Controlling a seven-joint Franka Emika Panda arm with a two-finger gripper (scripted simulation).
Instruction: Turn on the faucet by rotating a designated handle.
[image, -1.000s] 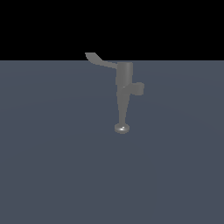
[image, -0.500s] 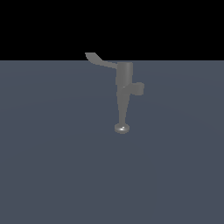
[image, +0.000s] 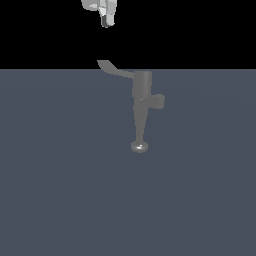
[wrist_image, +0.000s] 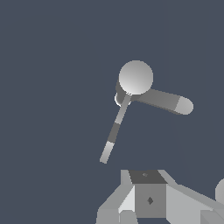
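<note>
The grey faucet (image: 141, 95) stands in the middle of the exterior view, its tapered stem ending in a shiny round knob (image: 139, 146). Its handle (image: 114, 69), a thin flat lever with a bent tip, juts from the top of the body toward the exterior view's left. My white gripper (image: 106, 22) hangs at the top edge, above the handle's tip and well apart from it. Only its lower part shows, so its state is unclear. In the wrist view the faucet (wrist_image: 136, 77) appears end-on, with the handle (wrist_image: 114, 131) stretching toward the gripper (wrist_image: 148, 199).
A short stubby side cylinder (image: 157, 101) sticks out of the faucet body toward the exterior view's right. The faucet rests on a flat dark blue-grey surface (image: 60, 190) that runs to a black background.
The gripper has come into the exterior view at the top edge, where it was absent before. The faucet and its handle have not moved.
</note>
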